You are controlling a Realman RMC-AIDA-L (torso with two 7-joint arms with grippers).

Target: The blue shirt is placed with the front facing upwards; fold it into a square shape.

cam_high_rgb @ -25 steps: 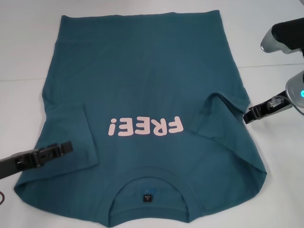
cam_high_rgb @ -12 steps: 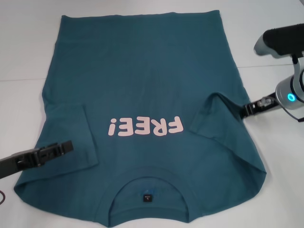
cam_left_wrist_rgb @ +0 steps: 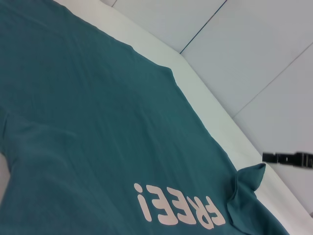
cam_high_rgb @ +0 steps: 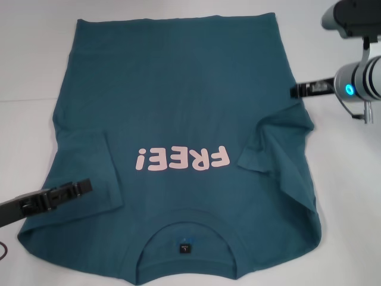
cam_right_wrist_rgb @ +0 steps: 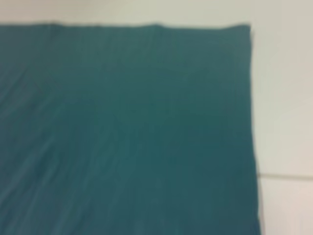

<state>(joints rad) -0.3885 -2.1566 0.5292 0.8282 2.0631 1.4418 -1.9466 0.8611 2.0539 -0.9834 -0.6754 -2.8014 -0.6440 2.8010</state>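
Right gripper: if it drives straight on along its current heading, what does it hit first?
Probably the blue shirt. The right gripper points toward the robot's left and sits at the shirt's side edge, so fabric comes first, though it is riding a little above the cloth; it is angled down toward it.

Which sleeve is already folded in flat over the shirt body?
The sleeve on the robot's left, under the left gripper, lies flat on the blue shirt. The sleeve on the robot's right is rumpled and raised.

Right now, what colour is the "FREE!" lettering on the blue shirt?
Pale pink lettering on the dark teal-blue shirt; it shows best in the head view.
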